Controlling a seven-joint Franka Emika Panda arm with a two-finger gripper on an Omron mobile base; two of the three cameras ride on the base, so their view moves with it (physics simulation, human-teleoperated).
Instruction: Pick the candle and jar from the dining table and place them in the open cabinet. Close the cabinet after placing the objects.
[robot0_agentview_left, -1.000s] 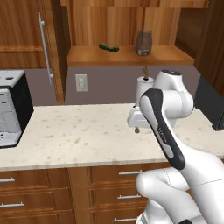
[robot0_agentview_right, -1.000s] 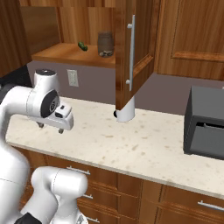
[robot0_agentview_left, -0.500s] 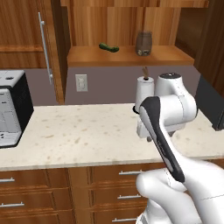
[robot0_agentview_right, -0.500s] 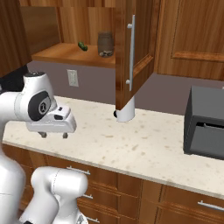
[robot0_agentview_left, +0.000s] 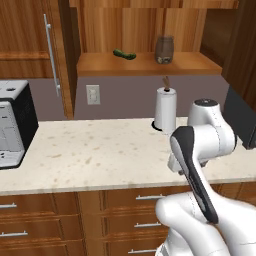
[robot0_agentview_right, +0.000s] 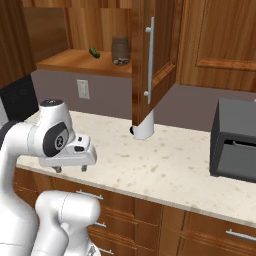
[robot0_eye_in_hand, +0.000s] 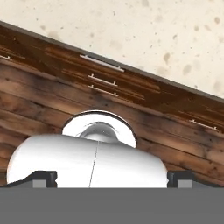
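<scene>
A: So where's the small dark brown lidded jar (robot0_agentview_right: 120, 50) kept?
B: It's seen on the warm wooden open cabinet (robot0_agentview_right: 75, 61) shelf. White arm's pincer (robot0_agentview_right: 69, 169) is spread wide, nothing gripped, over the speckled cream tabletop (robot0_agentview_right: 170, 160) edge.

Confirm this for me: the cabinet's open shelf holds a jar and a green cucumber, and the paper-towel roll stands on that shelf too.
Not quite. The jar and cucumber sit on the cabinet shelf, but the paper-towel roll stands on the counter below, as the left base view shows.
</scene>
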